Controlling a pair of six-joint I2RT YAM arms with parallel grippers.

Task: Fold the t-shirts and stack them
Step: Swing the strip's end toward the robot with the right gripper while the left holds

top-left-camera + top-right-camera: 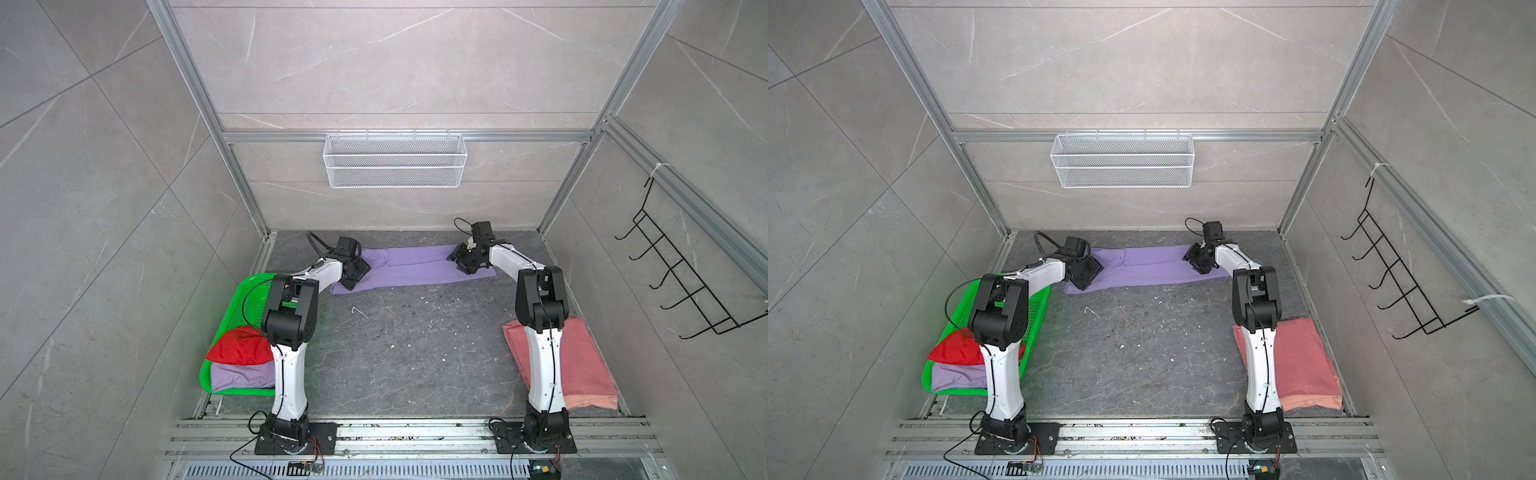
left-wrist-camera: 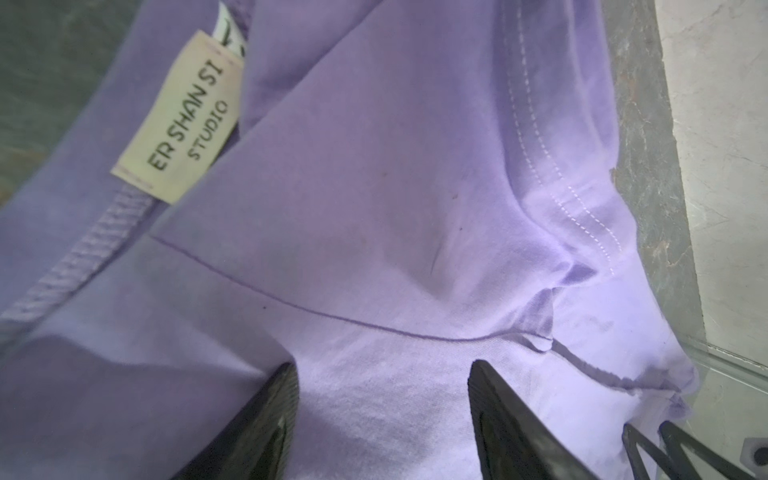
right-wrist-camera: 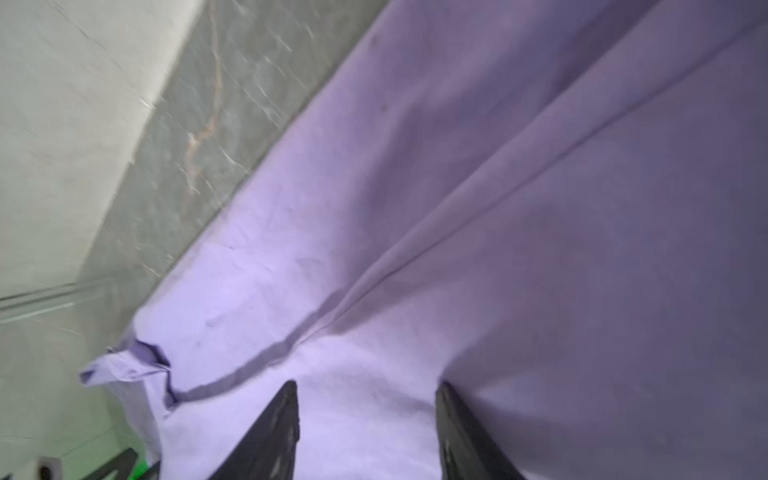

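Left gripper [image 2: 382, 365] stands with its jaws apart over the collar end of a lavender t-shirt [image 1: 409, 268]. Flat cloth shows between its black fingers [image 2: 274, 415], and nothing is pinched. At the opposite, hem end, the right gripper [image 3: 365, 384] is likewise spread, with smooth cloth between its tips. Whether either pair of tips presses the fabric or hangs just above it cannot be told.

The shirt lies as a long, narrow band across the far side of the dark table [image 1: 415, 340], close to the back wall, already folded lengthwise. A cream neck label [image 2: 183, 116] shows beside the ribbed collar. A folded salmon-pink shirt [image 1: 582, 365] lies at the near right. At the near left a green basket [image 1: 249, 277] holds a red shirt [image 1: 241, 347] lying on a second lavender shirt [image 1: 241, 376].

The cotton looks light, limp and soft. It will likely sag between grips, and its layers may slide apart. The best hold is probably at the end corners, pinching every layer, with both ends lifted together.

In both top views the grippers cover the shirt's ends. The arms hide part of the salmon-pink shirt and of the basket. No chest print is visible. The right wrist view is blurred.
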